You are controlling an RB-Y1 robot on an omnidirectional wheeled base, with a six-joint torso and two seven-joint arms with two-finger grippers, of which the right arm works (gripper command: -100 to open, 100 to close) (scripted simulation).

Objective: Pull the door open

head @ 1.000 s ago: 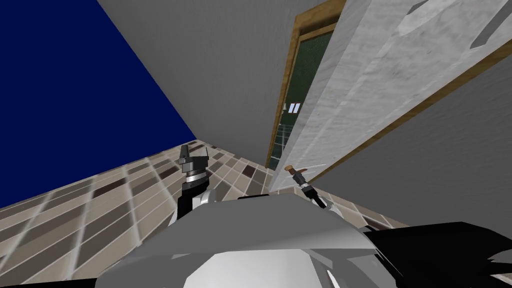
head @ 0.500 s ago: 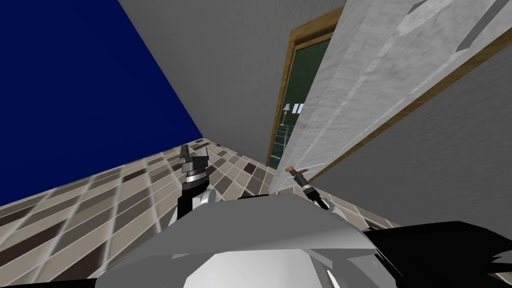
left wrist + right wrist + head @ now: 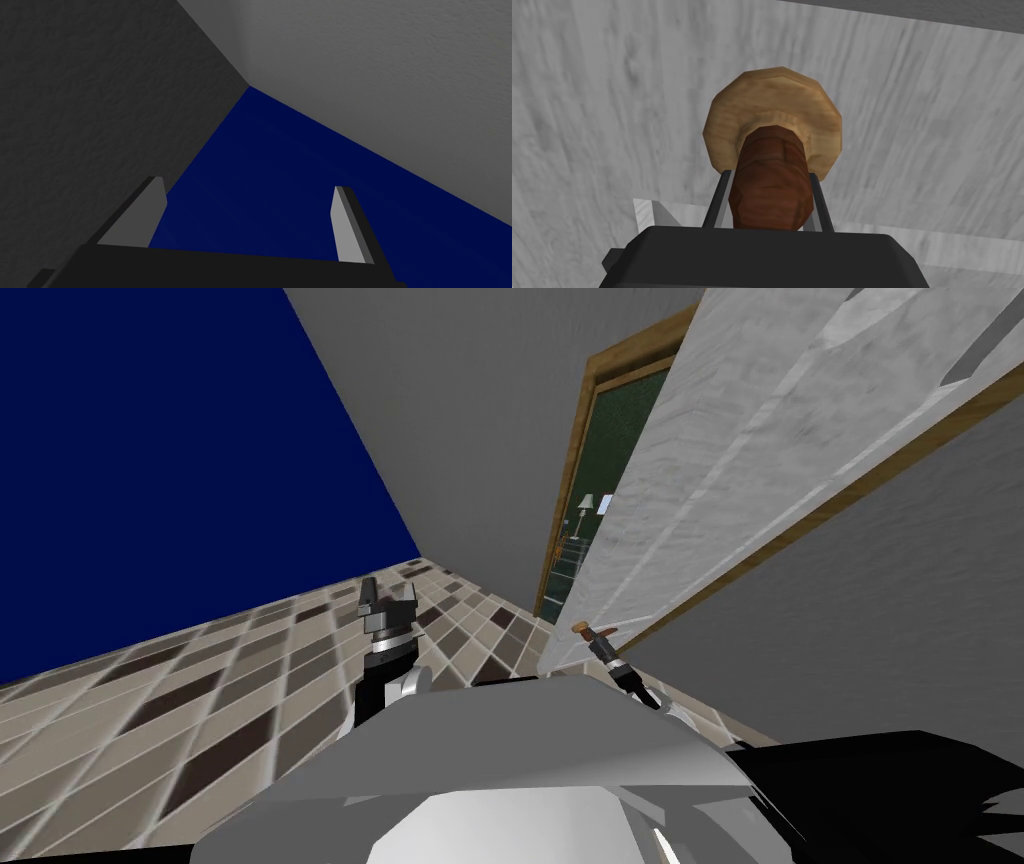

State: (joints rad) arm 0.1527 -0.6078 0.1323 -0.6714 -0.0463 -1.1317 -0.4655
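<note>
A pale grey wood-grain door stands ajar in a brown wooden frame, with a narrow gap at its left edge. Its brown handle sticks out from a round tan plate on the door face. My right gripper is shut on the handle, one finger pressing each side. The head view has the same gripper at the door's lower edge. Raised over the tiled floor, my left gripper stays open and holds nothing, its fingers wide apart.
A dark blue wall runs along the left and a grey wall meets it beside the door. Through the gap I see a green wall and a floor lamp. Brown and beige tiles cover the floor.
The gap between door and frame has widened slightly and more of the lamp beyond has come into sight. The whole head view has turned, so I have moved. Both grippers keep their poses.
</note>
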